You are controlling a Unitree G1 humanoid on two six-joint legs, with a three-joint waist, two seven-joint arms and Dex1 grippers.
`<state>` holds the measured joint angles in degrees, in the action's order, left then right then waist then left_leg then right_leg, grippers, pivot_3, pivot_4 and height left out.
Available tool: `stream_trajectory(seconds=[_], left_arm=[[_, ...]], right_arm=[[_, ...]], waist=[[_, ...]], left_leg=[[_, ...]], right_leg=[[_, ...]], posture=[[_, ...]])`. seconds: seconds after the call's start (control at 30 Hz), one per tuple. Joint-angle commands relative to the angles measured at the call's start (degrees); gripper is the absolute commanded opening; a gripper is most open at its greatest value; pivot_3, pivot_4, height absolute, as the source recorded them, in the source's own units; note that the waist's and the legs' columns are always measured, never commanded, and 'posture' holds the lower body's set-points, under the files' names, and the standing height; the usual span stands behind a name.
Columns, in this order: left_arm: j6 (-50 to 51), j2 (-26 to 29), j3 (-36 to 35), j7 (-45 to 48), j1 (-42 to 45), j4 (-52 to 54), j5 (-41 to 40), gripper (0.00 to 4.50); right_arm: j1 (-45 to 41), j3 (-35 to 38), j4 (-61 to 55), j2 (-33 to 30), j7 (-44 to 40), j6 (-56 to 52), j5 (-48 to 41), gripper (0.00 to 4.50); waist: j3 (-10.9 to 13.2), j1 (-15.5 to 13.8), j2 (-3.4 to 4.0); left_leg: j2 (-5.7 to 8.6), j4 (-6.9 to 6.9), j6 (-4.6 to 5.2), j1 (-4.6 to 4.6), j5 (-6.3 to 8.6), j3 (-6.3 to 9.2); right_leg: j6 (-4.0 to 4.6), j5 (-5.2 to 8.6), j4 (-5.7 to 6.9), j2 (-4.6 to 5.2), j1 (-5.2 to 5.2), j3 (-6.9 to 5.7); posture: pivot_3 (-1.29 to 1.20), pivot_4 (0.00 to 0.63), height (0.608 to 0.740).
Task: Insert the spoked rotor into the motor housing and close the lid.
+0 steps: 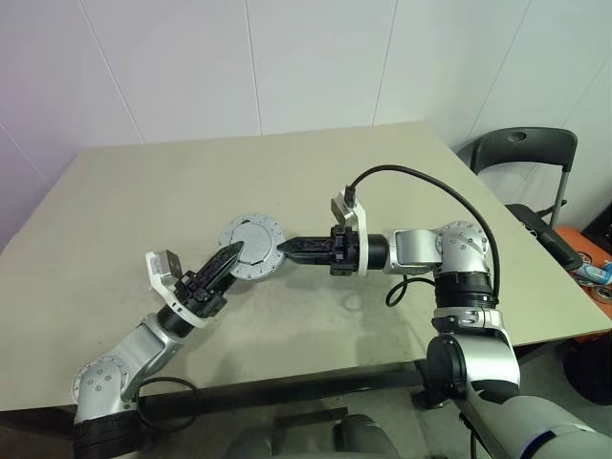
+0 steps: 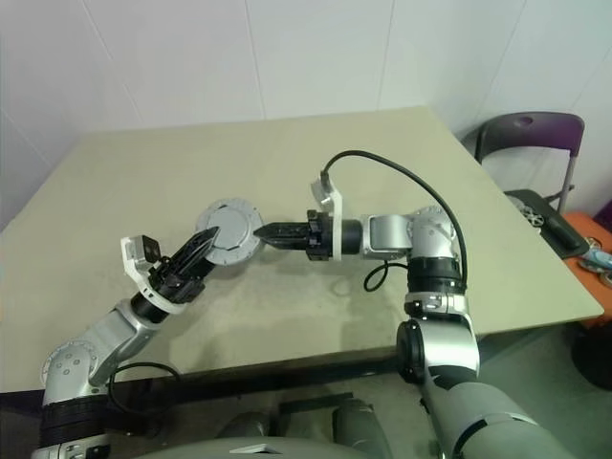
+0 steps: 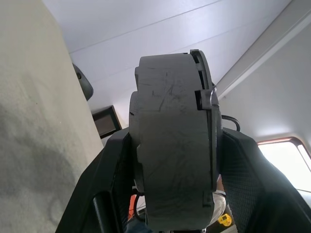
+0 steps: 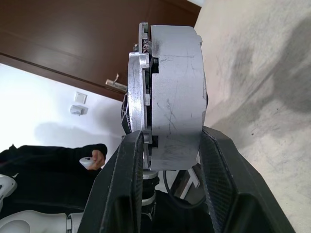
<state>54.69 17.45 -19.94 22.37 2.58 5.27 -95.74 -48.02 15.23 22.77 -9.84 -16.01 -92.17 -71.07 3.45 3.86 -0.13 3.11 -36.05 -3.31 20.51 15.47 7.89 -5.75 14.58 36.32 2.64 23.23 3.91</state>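
The assembled motor housing [image 1: 251, 247], with the lid [image 4: 137, 92] already on it, is held in the air well above the table [image 1: 287, 182], between the two grippers. The right gripper [image 1: 292, 248] comes to the housing from its right side and its jaws are closed on the grey body, one finger on each flat face. The left gripper [image 1: 229, 258] comes from the side nearer the robot; its fingers [image 3: 114, 170] stand on both faces of the housing and seem to press it, though I cannot tell how firmly. I judge the two grips are there so that one hand can steady the housing while the other takes it over or squeezes the lid shut.

The head views show the housing from its round flat face, with the notched edge of the lid. The wrist views show it from the edge instead: a thick grey wall with scratches, and the thin lid plate sitting on one face with a small gap. The spoked rotor is not visible; probably it is inside. In the right wrist view a person's hand [image 4: 92, 158] holds a small device, well behind the housing.
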Motion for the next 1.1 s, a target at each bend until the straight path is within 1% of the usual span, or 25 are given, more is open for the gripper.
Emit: stream_trajectory(seconds=[0.03, 0.2, 0.27, 0.33, 0.4, 0.5, 0.53, 0.57, 0.63, 0.73, 0.8, 0.87, 0.9, 0.93, 1.1], left_arm=[[0.0, 1.1, -0.6, -0.5, -0.7, 2.2, -1.1, 2.2], [-0.3, 2.3, -1.4, -1.0, -2.6, 3.5, -2.5, 2.2], [-0.5, 2.9, -1.8, -1.1, -3.3, 3.8, -3.0, 2.2], [-0.8, 3.5, -2.2, -1.1, -3.9, 4.1, -3.6, 2.2], [-1.0, 3.9, -2.4, -1.2, -4.5, 4.3, -4.1, 2.2], [-1.4, 3.9, -2.7, -1.7, -5.0, 4.8, -4.4, 2.2], [-1.6, 4.0, -3.0, -1.9, -5.0, 4.9, -4.7, 2.2], [-1.8, 4.0, -3.3, -2.1, -5.1, 5.1, -4.8, 2.2], [-2.8, 3.9, -4.2, -2.9, -5.2, 5.4, -5.1, 2.2], [-6.0, 3.6, -6.4, -5.3, -4.6, 6.2, -5.6, 2.2], [-9.8, 2.4, -8.2, -8.2, -3.7, 6.7, -4.7, 2.2], [-12.4, 1.9, -9.7, -10.2, -2.7, 6.6, -4.2, 2.2], [-13.5, 2.0, -10.2, -11.1, -2.4, 6.7, -3.6, 2.2], [-14.9, 1.8, -10.8, -12.7, -1.9, 6.7, -3.4, 2.2], [-19.6, 0.5, -12.0, -18.6, -0.1, 8.0, -2.3, 2.2]], right_arm=[[-1.2, 1.0, -2.9, 0.8, -0.1, -0.3, -1.1, 1.3], [0.3, -0.5, -6.8, 0.8, -1.5, 1.3, 1.4, 1.3], [0.7, -0.8, -7.1, 0.8, -1.9, 1.8, 2.5, 2.04], [0.5, -0.6, -6.3, 0.8, -2.2, 1.4, 3.3, 2.61], [0.2, -0.3, -5.8, 0.9, -2.7, 1.0, 3.8, 3.37], [-0.3, -0.2, -5.4, 0.7, -3.4, 0.6, 4.6, 4.34], [-0.5, -0.3, -5.3, 0.5, -3.9, 0.5, 4.9, 4.5], [-0.6, -0.7, -5.7, 0.1, -4.8, 0.6, 5.3, 4.5], [-0.5, -4.1, -8.2, -2.2, -7.6, 1.6, 7.2, 4.5], [-0.2, -11.5, -12.7, -6.8, -14.0, 6.4, 11.6, 4.5], [-0.3, -17.9, -15.9, -10.9, -20.2, 11.8, 16.0, 4.5], [-0.2, -24.1, -19.0, -14.5, -26.6, 19.9, 21.6, 4.5], [-0.2, -25.9, -19.7, -15.5, -29.2, 22.9, 23.5, 4.5], [-0.1, -28.6, -20.7, -16.9, -32.1, 28.4, 27.2, 4.5], [0.6, -36.0, -21.0, -19.4, -41.7, 48.3, 40.0, 4.5]], waist=[[0.0, 0.0, 0.0], [0.0, 0.0, 0.0], [0.0, 0.0, 0.0], [0.0, 0.0, 0.01], [0.0, 0.0, 0.01], [0.0, -0.1, 0.01], [0.0, -0.1, 0.01], [0.0, -0.1, 0.01], [0.0, -0.2, 0.01], [0.0, -0.3, 0.02], [0.0, -0.2, 0.02], [0.0, -0.3, 0.0], [0.0, -0.4, 0.0], [0.0, -0.3, -0.01], [0.0, -1.1, -0.08]], left_leg=[[0.0, 0.0, 0.0, 0.01, 0.0, 0.0], [-0.01, 0.01, 0.0, 0.01, 0.0, 0.01], [-0.01, 0.01, 0.01, 0.01, 0.0, 0.01], [-0.01, 0.01, 0.01, -0.01, 0.0, 0.01], [-0.01, 0.01, 0.01, -0.01, 0.0, 0.0], [-0.01, 0.01, 0.01, 0.0, 0.0, 0.0], [-0.01, 0.01, 0.01, 0.01, 0.0, 0.01], [-0.01, 0.01, 0.01, 0.01, 0.0, 0.0], [-0.01, 0.01, 0.01, 0.02, 0.01, 0.0], [0.0, 0.02, 0.01, 0.03, 0.01, 0.0], [-0.01, 0.04, 0.0, 0.03, 0.01, 0.01], [-0.02, 0.02, 0.0, 0.02, 0.01, -0.01], [-0.02, 0.02, 0.0, 0.02, 0.01, -0.01], [-0.02, 0.03, 0.0, 0.02, 0.01, -0.02], [-0.02, 0.02, 0.0, 0.05, 0.02, -0.02]], right_leg=[[0.0, 0.0, 0.0, 0.0, 0.0, 0.0], [0.0, 0.0, -0.01, 0.0, 0.01, 0.0], [0.0, 0.0, -0.02, 0.0, 0.01, 0.0], [0.0, 0.01, -0.01, 0.0, 0.01, 0.0], [0.08, 0.05, -0.01, 0.0, 0.01, 0.0], [0.08, 0.05, -0.02, 0.0, 0.01, 0.0], [0.08, 0.05, -0.02, 0.0, 0.01, 0.0], [0.09, 0.05, -0.03, 0.01, 0.01, 0.0], [0.09, 0.06, -0.04, 0.01, 0.01, 0.0], [0.09, 0.06, -0.07, 0.02, 0.03, 0.0], [0.07, 0.06, -0.08, 0.01, 0.02, -0.01], [0.0, 0.07, -0.1, 0.02, 0.01, -0.01], [-0.07, 0.08, -0.11, 0.02, 0.01, -0.01], [-0.12, 0.05, -0.11, 0.02, 0.01, -0.01], [-0.16, -0.02, -0.18, 0.04, 0.0, 0.0]], posture=[[0.0, 0.0, 0.74], [0.0, 0.0, 0.74], [0.0, 0.0, 0.74], [0.0, 0.0, 0.74], [0.0, 0.0, 0.74], [0.0, 0.0, 0.74], [0.0, 0.0, 0.74], [0.0, 0.0, 0.74], [0.0, 0.0, 0.74], [0.0, 0.0, 0.74], [0.0, 0.0, 0.74], [0.0, 0.0, 0.74], [0.0, 0.0, 0.74], [0.0, 0.0, 0.74], [0.0, 0.0, 0.74]])
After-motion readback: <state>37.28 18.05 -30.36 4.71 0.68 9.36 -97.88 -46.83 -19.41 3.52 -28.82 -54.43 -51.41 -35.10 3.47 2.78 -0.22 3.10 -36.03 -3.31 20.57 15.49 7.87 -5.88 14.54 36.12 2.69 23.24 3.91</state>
